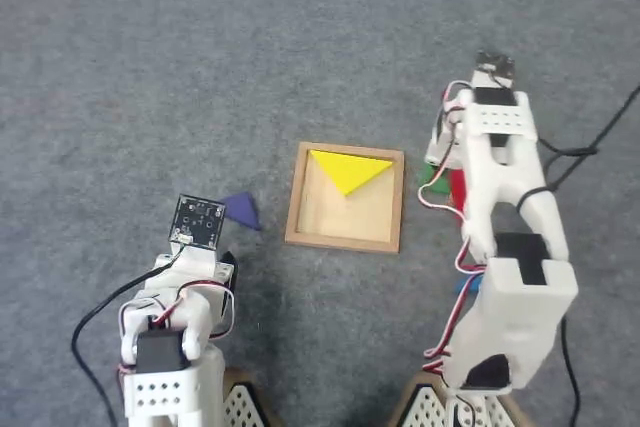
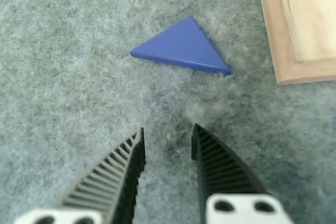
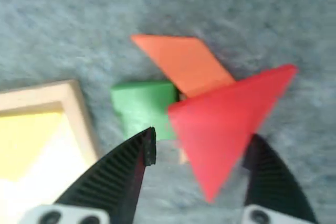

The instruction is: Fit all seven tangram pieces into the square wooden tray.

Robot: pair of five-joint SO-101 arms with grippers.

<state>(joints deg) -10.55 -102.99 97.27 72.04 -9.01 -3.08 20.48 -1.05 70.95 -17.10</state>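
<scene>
The square wooden tray (image 1: 296,209) lies mid-table with a yellow triangle (image 1: 350,169) in its far part. A blue triangle (image 2: 181,50) lies flat on the carpet just left of the tray (image 2: 278,51). My left gripper (image 2: 168,142) stands open a short way before it, empty. Right of the tray, a red triangle (image 3: 226,119) rests partly over an orange parallelogram (image 3: 181,61) and a green square (image 3: 139,106). My right gripper (image 3: 202,142) is open, its fingers on either side of the red triangle. The tray's corner (image 3: 73,108) shows beside the green square.
Grey carpet covers the table. The right arm (image 1: 505,197) stretches over the pieces on the tray's right side, hiding most of them in the high view. Cables hang off both arms. Bare carpet lies beyond and left of the tray.
</scene>
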